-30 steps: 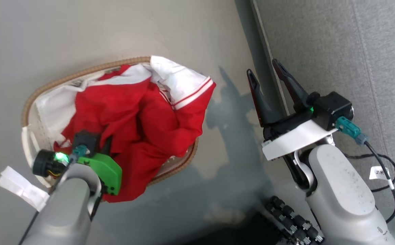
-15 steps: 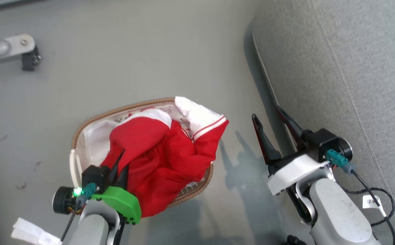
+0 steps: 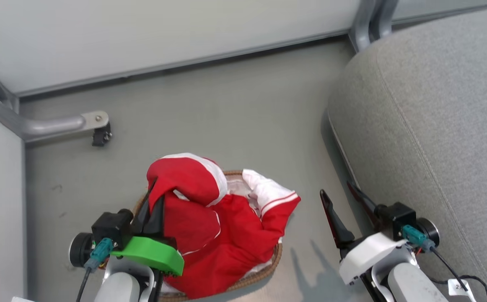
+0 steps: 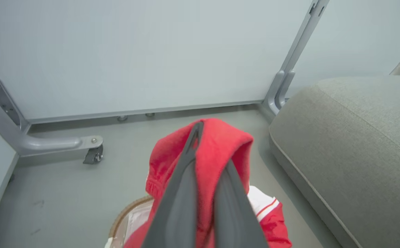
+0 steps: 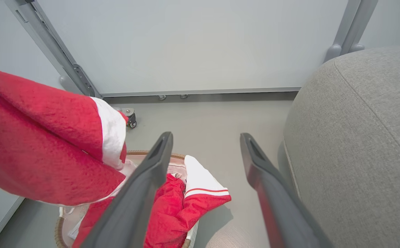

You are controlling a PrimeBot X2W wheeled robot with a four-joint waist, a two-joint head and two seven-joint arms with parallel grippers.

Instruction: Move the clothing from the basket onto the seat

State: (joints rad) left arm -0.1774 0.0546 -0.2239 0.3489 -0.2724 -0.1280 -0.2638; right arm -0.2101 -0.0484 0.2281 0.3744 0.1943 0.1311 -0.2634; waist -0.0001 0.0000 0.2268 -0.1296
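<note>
Well to the left of the basket, a grey metal leg (image 3: 55, 125) with a small black caster stands on the smooth grey floor (image 3: 226, 105), at the foot of a pale wall panel (image 3: 143, 33). My left gripper (image 3: 158, 191) is over the left side of the oval white plastic basket (image 3: 264, 274) with its brown woven rim. Its two dark fingers are pressed together on a fold of the soft bright red clothing (image 3: 226, 239) with white panels.

That fold, red with a white hem, is raised above the basket and drapes over my fingertips like a hood. In the left wrist view one finger lies outside the cloth and the other is covered by it near the tip. The rest of the clothing hangs from the fold down into the basket and fills most of it. A white cuff (image 3: 270, 195) with thin red stripes lies over the basket's far right rim.

To the right of the basket, above the floor, my right gripper (image 3: 335, 188) is spread wide and empty, fingers pointing away from me. Further right of the basket is the large grey fabric-upholstered seat (image 3: 436, 126) with a rounded corner and a stitched seam. All the clothing I can see is at the basket, well apart from the seat.
</note>
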